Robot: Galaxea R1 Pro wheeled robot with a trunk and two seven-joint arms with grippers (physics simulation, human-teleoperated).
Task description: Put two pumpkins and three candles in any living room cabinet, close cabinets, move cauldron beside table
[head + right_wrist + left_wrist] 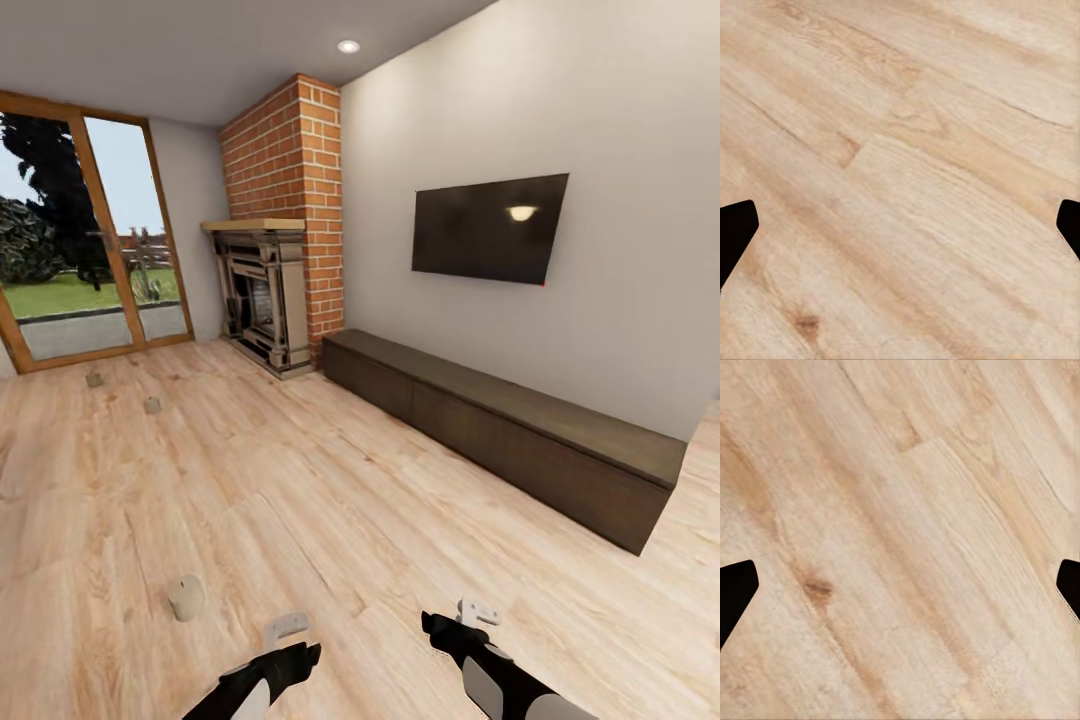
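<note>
Three beige candles stand on the wood floor: one close by (pixel 186 597), just ahead and left of my left gripper (pixel 288 632), and two farther off (pixel 152 405) (pixel 94 379) near the glass door. The long dark-brown cabinet (pixel 500 430) runs along the right wall under the TV, its fronts flush and shut. My right gripper (pixel 474 614) hangs low at the bottom right. Both grippers are open over bare floor, as the left wrist view (pixel 900 589) and right wrist view (pixel 900 229) show, with nothing between the fingers. The pumpkins, cauldron and table are out of view.
A brick fireplace (pixel 268 300) stands in the far corner beside the cabinet's end. A wood-framed glass door (pixel 80 250) fills the far left wall. A black TV (pixel 488 228) hangs above the cabinet. Open wood floor (pixel 330 500) lies between me and the cabinet.
</note>
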